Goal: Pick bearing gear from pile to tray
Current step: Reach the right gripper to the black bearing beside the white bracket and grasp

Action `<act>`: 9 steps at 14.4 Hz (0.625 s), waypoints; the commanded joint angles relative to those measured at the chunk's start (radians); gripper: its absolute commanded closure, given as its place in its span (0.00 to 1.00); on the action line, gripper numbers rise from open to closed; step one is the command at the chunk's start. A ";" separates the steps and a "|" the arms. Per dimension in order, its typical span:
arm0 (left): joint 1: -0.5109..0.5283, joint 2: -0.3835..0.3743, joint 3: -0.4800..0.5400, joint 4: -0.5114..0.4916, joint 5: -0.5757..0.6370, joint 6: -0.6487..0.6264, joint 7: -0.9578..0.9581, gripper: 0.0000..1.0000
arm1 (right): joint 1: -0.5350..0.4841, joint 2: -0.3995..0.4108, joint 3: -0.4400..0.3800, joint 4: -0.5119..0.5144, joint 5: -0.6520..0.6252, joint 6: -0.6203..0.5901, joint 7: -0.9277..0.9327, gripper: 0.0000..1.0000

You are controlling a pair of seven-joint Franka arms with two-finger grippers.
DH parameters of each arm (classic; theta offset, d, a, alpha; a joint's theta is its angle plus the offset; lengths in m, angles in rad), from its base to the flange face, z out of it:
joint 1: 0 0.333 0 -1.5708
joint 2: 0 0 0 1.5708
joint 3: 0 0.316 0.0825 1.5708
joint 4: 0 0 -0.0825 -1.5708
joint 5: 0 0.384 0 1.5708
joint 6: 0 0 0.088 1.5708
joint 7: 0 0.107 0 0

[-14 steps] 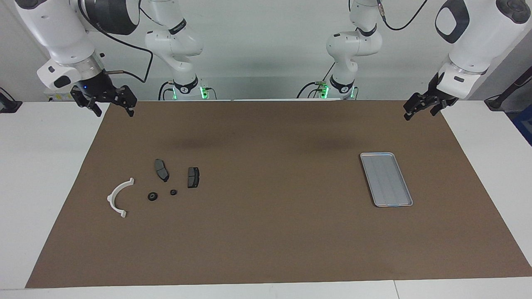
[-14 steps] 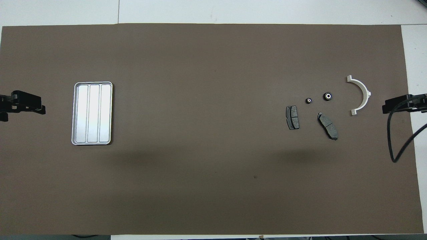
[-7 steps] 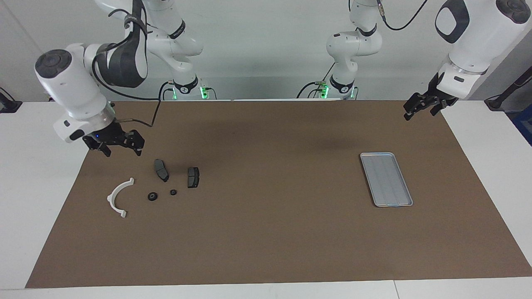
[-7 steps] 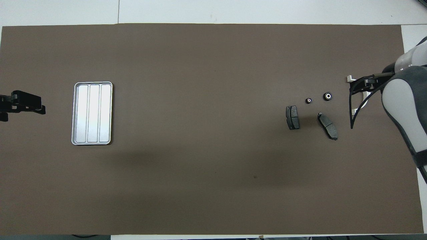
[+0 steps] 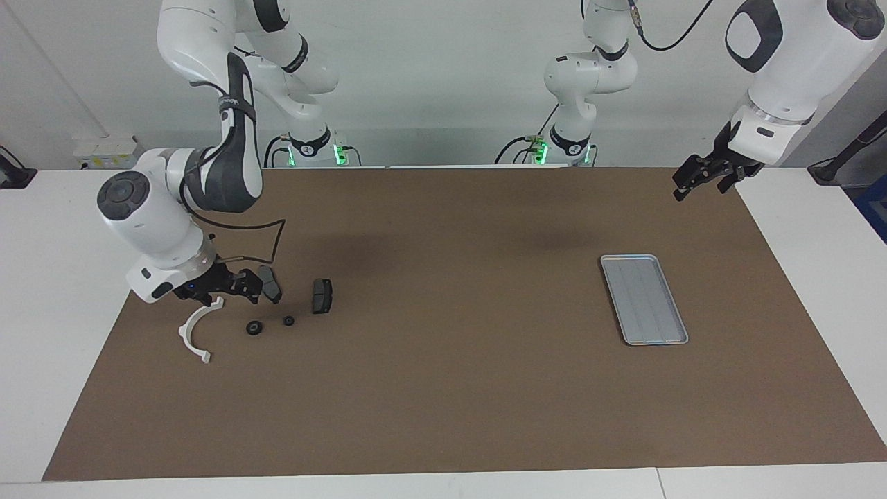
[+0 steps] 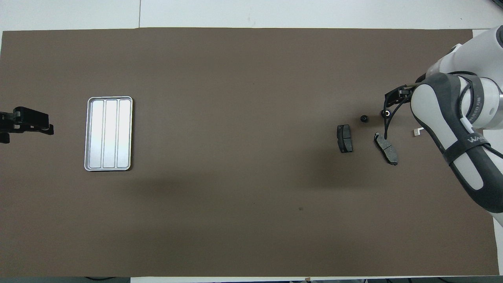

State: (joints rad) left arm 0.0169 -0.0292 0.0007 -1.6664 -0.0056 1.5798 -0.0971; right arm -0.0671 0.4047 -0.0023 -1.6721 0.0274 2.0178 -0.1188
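The pile lies toward the right arm's end of the mat: a white arc bracket [image 5: 195, 334], two dark brake pads [image 5: 271, 283] [image 5: 321, 296] and two small black round bearing gears [image 5: 254, 328] [image 5: 289, 320]. My right gripper [image 5: 230, 296] hangs low over the pile, between the bracket's end and the nearer pad. It is open and holds nothing. In the overhead view the right arm hides most of the bracket [image 6: 417, 131], and the gears [image 6: 386, 113] [image 6: 364, 118] show beside the gripper [image 6: 396, 95]. The silver tray [image 5: 644, 299] [image 6: 109, 133] lies toward the left arm's end.
My left gripper [image 5: 701, 183] [image 6: 37, 122] waits open over the mat's edge beside the tray. A black cable [image 5: 274, 239] loops from the right wrist over the pile. A brown mat [image 5: 443, 388] covers the white table.
The right arm has swung down and in from the mat's edge to the pile, and now covers most of the bracket from above. The left arm and the parts have not moved.
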 commanded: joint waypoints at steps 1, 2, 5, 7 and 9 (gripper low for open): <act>-0.017 -0.009 0.013 -0.004 0.019 -0.012 0.000 0.00 | 0.003 0.052 0.001 0.025 0.022 0.019 -0.038 0.01; -0.017 -0.009 0.013 -0.004 0.019 -0.012 0.000 0.00 | 0.001 0.068 0.001 0.025 0.019 0.021 -0.042 0.02; -0.017 -0.009 0.013 -0.004 0.019 -0.012 0.000 0.00 | 0.001 0.109 0.001 0.023 0.014 0.077 -0.062 0.04; -0.017 -0.009 0.013 -0.004 0.019 -0.012 0.000 0.00 | 0.001 0.118 0.001 0.017 0.016 0.084 -0.068 0.05; -0.017 -0.009 0.013 -0.004 0.019 -0.012 0.000 0.00 | 0.003 0.120 0.001 0.008 0.014 0.082 -0.084 0.07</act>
State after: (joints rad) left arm 0.0169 -0.0292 0.0007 -1.6664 -0.0056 1.5798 -0.0971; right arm -0.0628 0.5160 -0.0017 -1.6708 0.0275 2.0965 -0.1638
